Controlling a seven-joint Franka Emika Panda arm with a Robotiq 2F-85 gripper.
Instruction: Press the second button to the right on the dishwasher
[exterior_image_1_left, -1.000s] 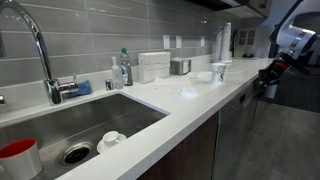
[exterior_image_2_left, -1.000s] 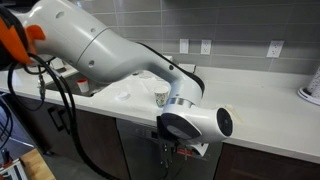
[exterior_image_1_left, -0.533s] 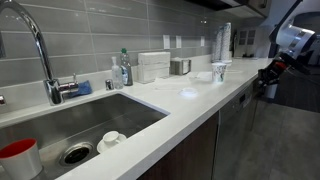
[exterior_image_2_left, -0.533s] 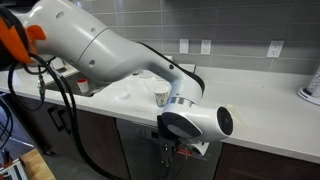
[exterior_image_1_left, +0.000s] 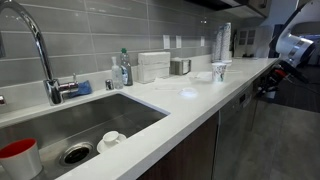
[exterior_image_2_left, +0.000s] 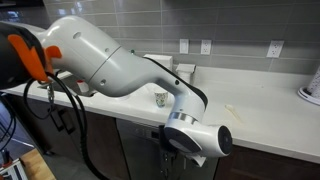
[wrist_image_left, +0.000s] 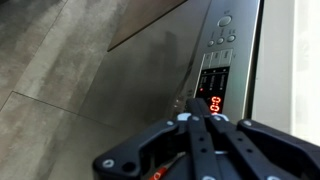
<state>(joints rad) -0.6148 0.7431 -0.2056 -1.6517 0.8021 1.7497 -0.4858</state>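
Note:
The dishwasher (wrist_image_left: 150, 70) is a grey brushed-metal front that fills part of the wrist view. Its dark control strip (wrist_image_left: 225, 50) runs along the top edge, with several small buttons and a lit red display (wrist_image_left: 215, 103). My gripper (wrist_image_left: 203, 110) is shut and empty, with its fingers pressed together. The tips are at or just in front of the strip, next to the red display; I cannot tell whether they touch. In an exterior view the gripper (exterior_image_1_left: 268, 82) is at the counter's front edge above the dishwasher (exterior_image_1_left: 236, 128). In an exterior view the wrist (exterior_image_2_left: 192, 140) hides the fingers.
A white countertop (exterior_image_1_left: 190, 100) carries a sink (exterior_image_1_left: 90, 125), a faucet (exterior_image_1_left: 45, 60), a soap bottle (exterior_image_1_left: 122, 70), a white box (exterior_image_1_left: 153, 66) and a cup (exterior_image_2_left: 161, 97). Dark wood cabinet doors (exterior_image_2_left: 100, 140) flank the dishwasher. The grey floor (wrist_image_left: 50, 50) lies below.
The arm has shifted: the wrist has dropped lower in front of the dishwasher. The gripper is still shut.

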